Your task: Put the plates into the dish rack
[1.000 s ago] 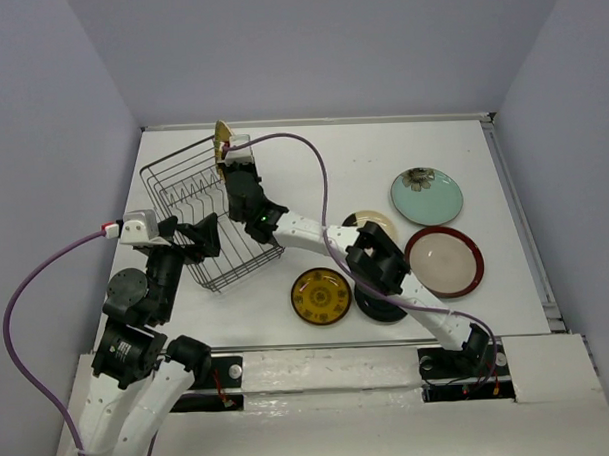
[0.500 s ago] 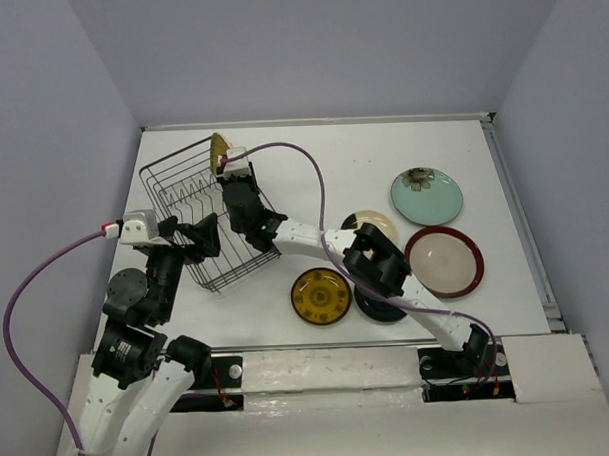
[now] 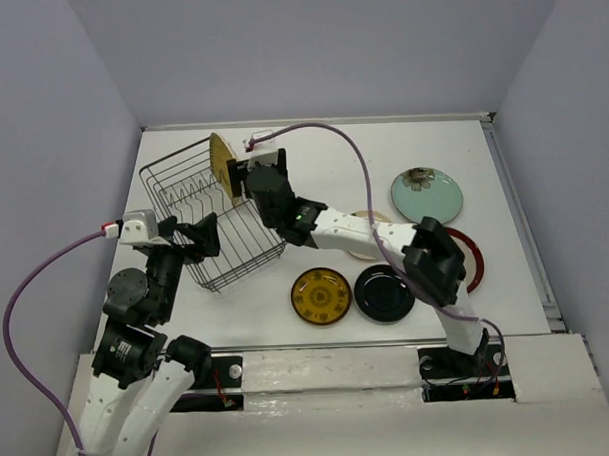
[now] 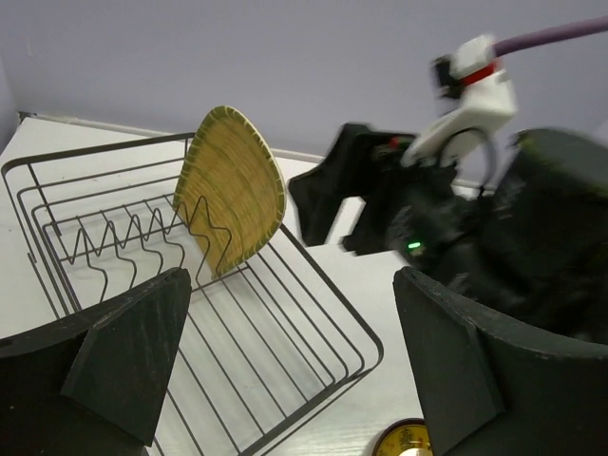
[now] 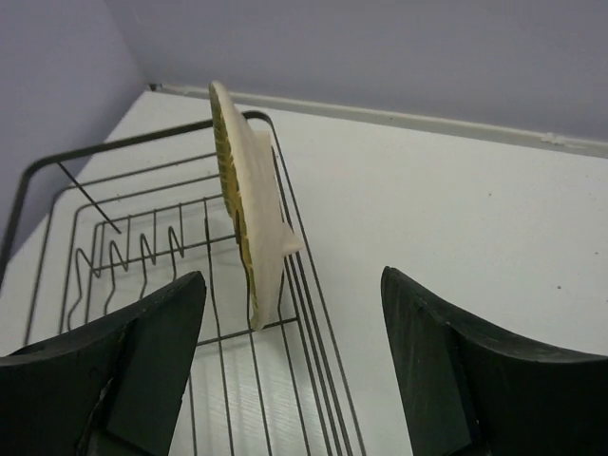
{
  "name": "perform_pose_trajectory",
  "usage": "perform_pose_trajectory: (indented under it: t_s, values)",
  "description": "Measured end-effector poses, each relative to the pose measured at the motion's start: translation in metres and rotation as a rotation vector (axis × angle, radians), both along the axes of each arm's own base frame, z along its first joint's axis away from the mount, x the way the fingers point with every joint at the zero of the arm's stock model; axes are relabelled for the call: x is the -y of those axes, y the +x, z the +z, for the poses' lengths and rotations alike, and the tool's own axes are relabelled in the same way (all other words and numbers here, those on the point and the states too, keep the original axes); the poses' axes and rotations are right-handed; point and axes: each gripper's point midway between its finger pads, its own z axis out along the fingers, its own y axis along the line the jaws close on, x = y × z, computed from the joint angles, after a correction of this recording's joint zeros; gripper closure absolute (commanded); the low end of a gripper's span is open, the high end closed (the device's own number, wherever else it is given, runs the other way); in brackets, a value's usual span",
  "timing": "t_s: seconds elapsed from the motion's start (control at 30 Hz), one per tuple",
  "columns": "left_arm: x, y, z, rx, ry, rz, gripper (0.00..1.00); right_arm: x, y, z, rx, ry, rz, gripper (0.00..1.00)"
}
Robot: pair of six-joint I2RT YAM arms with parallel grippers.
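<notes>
Right end effector (image 3: 239,178) wide, empty; yellow fan plate (image 3: 220,163) on edge, long axis vertical, at 12 o'clock corner of dish rack (image 3: 244,270).

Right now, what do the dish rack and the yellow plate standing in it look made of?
Dish rack: thin metal wire with a dark coating; bent prongs and grid suggest steel, alloy unclear.
Yellow plate: probably glazed ceramic; fine ribs fan across the yellow face, and the right wrist view shows a smooth pale back. Moulded plastic can't be ruled out.
</notes>
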Motion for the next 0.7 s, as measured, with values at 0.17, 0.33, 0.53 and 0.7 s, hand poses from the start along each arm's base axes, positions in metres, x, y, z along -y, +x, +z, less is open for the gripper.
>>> perform_pose_trajectory:
  t_s: [0.17,0.33,0.53,0.7]
  values:
    - [0.003,0.001,-0.004,-0.008,0.005,-0.011,0.01,0.063,-0.027,0.057,-0.065,0.148,0.115,0.31]
    - [0.019,0.003,-0.013,-0.029,0.021,-0.094,0.01,0.172,-0.03,0.016,-0.228,0.242,0.113,0.64]
    - [0.041,0.006,-0.024,-0.067,0.042,-0.197,0.01,0.279,-0.077,-0.1,-0.515,0.203,-0.018,0.74]
    - [0.053,0.008,-0.027,-0.08,0.049,-0.256,0.01,0.361,-0.085,-0.124,-0.581,0.312,-0.203,0.51]
